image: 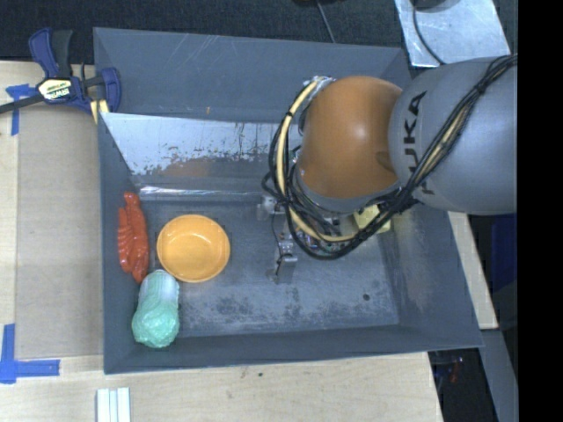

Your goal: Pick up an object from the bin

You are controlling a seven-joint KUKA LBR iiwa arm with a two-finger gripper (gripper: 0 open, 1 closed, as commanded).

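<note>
Over bare floor in the middle of the bin (pixel 229 86), the pincer (pixel 283 255) hangs right of a yellow bowl (pixel 193 247); whether it is apart or together cannot be told. A red toy (pixel 133 236) and a pale green bundle (pixel 157 310) lie at the left. Judged: nothing lifted, grasp outstanding.

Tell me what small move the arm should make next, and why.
Probably shift the hand sideways toward the yellow bowl: the hand hangs over bare bin floor, and the bowl is the nearest thing to it.
</note>
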